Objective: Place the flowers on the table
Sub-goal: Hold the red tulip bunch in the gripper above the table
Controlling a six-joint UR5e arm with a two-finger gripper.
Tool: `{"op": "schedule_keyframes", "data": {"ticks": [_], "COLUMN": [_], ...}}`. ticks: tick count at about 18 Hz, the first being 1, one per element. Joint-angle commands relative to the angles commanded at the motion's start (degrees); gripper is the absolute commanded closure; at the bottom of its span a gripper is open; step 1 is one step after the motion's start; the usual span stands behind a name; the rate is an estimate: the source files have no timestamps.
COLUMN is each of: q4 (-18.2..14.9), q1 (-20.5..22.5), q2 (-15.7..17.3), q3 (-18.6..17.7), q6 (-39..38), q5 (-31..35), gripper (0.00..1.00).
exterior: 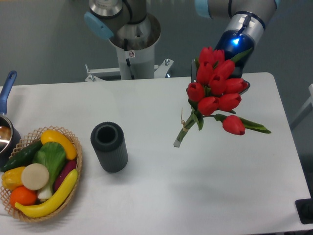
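The flowers (215, 90) are a bunch of red tulips with green leaves and tied stems, over the right half of the white table (195, 191). The bunch is tilted, heads up toward the arm, stem ends (178, 141) pointing down-left well above the tabletop. The stems do not touch it. One tulip (234, 125) droops to the lower right. My gripper (230, 83) comes in from the top right and is mostly hidden behind the flower heads. It appears shut on the bunch and holds it up.
A dark grey ribbed cylinder vase (109, 146) stands upright left of centre. A wicker basket of vegetables (39, 174) sits at the front left, a pot with a blue handle (6, 122) behind it. The robot base (132, 44) is at the back edge.
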Motion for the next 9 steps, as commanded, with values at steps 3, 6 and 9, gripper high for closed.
{"op": "schedule_keyframes", "data": {"ticks": [3,6,9], "q4": [-0.1,-0.2,-0.2], "q1": [-0.1,-0.2,-0.3], "q2": [0.2,0.8,1.6], "q3": [0.0,-0.5,-0.5], "q6": [-0.2,-0.3,-0.7], "q5": [0.1,3.1,5.5], "gripper": [0.63,0.63,0.63]}}
